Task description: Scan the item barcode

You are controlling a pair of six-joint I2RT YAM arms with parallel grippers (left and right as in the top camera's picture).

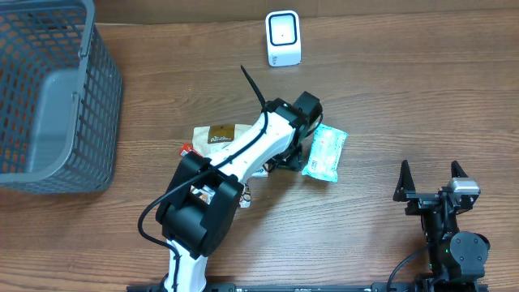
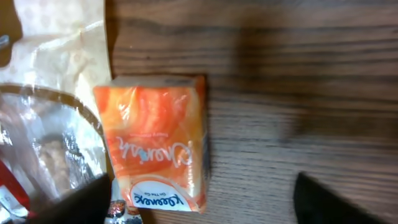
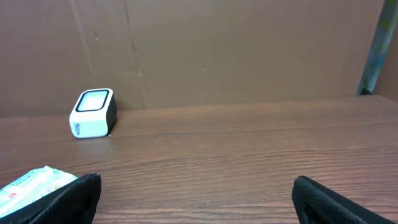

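Observation:
The white barcode scanner (image 1: pixel 283 38) stands at the back of the table, also visible as the scanner (image 3: pixel 93 113) in the right wrist view. In the left wrist view an orange packet (image 2: pixel 152 143) lies flat on the wood. My left gripper (image 2: pixel 205 205) hangs open over it, nothing gripped, with the packet nearer the left finger (image 2: pixel 81 202). From overhead the left gripper (image 1: pixel 285 154) is mid-table and the arm hides the orange packet. My right gripper (image 1: pixel 431 177) stands open and empty at the front right, its fingers (image 3: pixel 336 199) wide apart.
A grey basket (image 1: pixel 49 97) fills the far left. A brown snack bag (image 1: pixel 219 134) and a small red item (image 1: pixel 186 148) lie left of the left arm. A pale green wipes packet (image 1: pixel 324 152) lies just to its right. A clear plastic bag (image 2: pixel 43 149) touches the orange packet's left side.

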